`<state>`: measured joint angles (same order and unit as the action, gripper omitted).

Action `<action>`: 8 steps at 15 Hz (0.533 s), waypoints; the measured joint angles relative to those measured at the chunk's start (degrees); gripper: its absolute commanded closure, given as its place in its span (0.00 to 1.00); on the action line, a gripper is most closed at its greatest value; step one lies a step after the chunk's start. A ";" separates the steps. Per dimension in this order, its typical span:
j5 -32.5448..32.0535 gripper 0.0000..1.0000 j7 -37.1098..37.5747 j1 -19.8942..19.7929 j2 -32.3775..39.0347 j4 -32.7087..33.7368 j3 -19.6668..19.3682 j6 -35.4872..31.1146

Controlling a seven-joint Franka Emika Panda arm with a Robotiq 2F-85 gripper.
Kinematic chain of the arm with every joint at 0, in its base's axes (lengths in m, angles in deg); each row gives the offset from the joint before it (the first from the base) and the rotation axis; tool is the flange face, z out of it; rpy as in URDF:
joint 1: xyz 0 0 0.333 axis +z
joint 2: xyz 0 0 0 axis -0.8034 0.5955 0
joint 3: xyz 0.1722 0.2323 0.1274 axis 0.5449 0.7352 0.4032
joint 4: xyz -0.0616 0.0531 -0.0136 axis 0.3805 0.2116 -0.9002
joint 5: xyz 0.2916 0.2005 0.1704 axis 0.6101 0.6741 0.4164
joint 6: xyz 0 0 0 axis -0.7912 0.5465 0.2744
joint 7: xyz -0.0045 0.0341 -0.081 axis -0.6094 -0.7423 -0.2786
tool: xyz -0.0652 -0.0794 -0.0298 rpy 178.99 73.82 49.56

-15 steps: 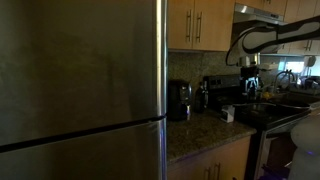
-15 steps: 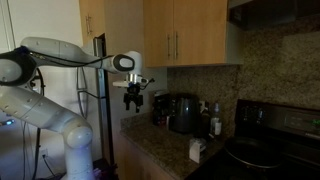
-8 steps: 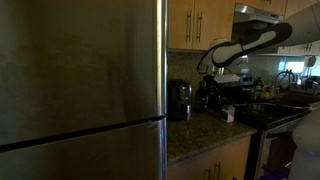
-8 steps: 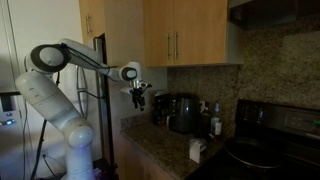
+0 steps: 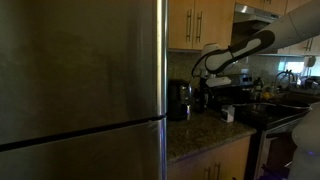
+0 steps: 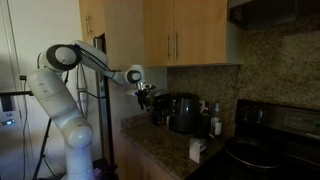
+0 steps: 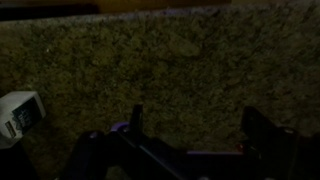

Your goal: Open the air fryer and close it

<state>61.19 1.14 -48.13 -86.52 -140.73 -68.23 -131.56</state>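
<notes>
The air fryer [image 6: 183, 113] is a black glossy rounded appliance standing shut on the granite counter against the back wall. My gripper [image 6: 150, 96] hangs in the air just to its left, beside a smaller black appliance and apart from both. It also shows in an exterior view [image 5: 204, 78] among the dark appliances. In the wrist view my gripper [image 7: 195, 125] is open and empty, both fingers over bare granite. The air fryer does not show there.
A steel fridge [image 5: 80, 80] fills the near side. A small white box [image 6: 197, 150] lies on the counter [image 6: 160, 150] and shows in the wrist view [image 7: 20, 112]. A black stove [image 6: 270, 150] stands to the right. Wooden cabinets [image 6: 180, 35] hang above.
My arm has swung from over the stove side toward the back wall. The gripper now hangs lower and closer to the black appliances. The jaws stay open.
</notes>
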 measured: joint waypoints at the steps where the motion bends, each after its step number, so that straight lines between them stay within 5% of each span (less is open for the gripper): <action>1: -2.30 0.00 0.75 -0.81 1.91 0.01 -0.08 -3.91; 4: -7.48 0.00 3.62 -3.48 8.74 0.97 -0.81 -14.30; 8: -6.58 0.00 4.82 -4.05 15.64 4.12 -2.35 -19.45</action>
<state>54.61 5.96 -52.18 -70.88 -136.61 -70.58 -151.01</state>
